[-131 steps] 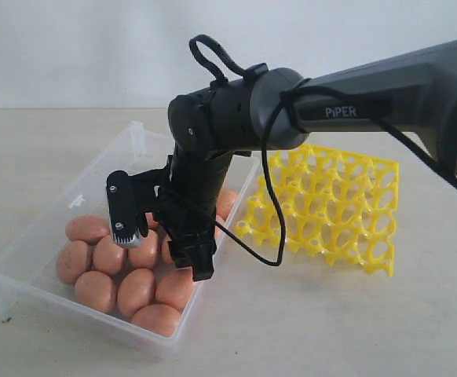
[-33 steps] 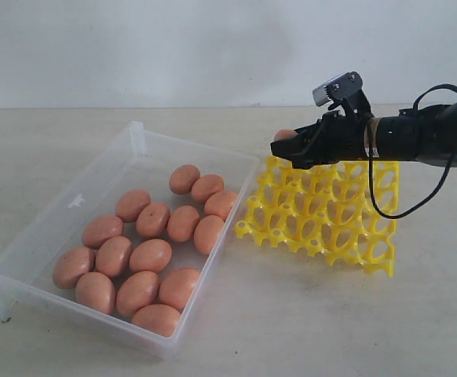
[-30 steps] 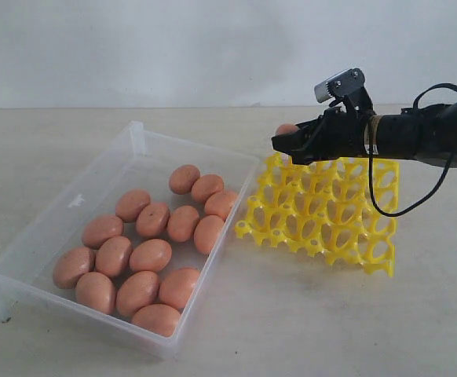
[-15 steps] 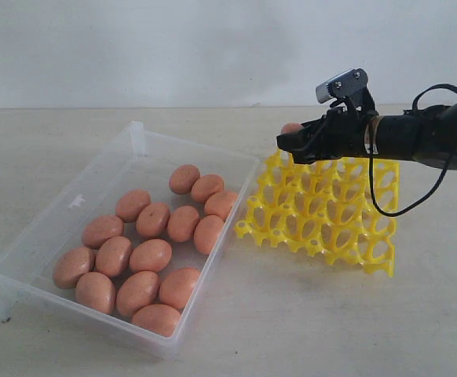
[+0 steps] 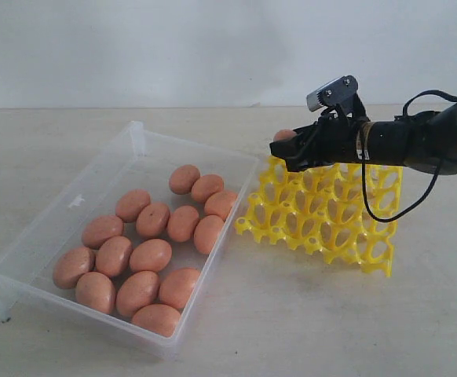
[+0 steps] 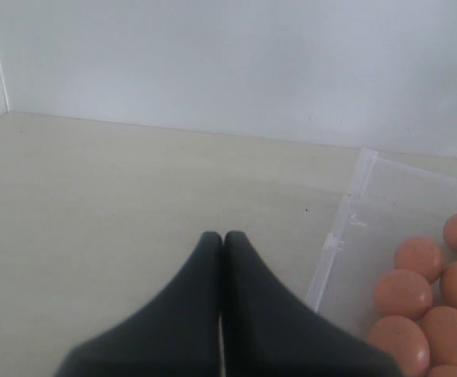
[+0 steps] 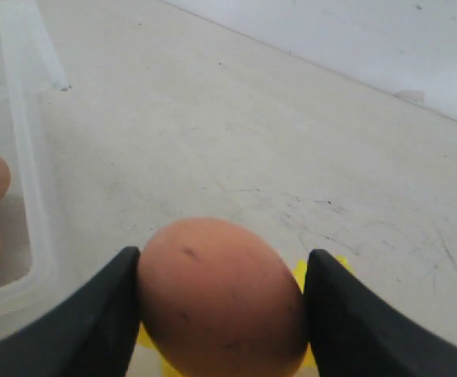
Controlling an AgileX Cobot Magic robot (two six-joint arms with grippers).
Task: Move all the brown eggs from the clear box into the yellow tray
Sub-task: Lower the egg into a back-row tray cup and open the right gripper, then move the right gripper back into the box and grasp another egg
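Brown eggs (image 5: 151,255): one clamped between right gripper (image 5: 282,149) jaws, held above yellow tray (image 5: 378,259) far-left corner, likely for seating in a cup; remainder in clear box (image 5: 134,140), left; left gripper (image 6: 223,245) jaws pressed together, empty.

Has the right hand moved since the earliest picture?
Yes. The right hand left the clear plastic box and went right; it holds a brown egg above a corner of the yellow plastic egg tray.
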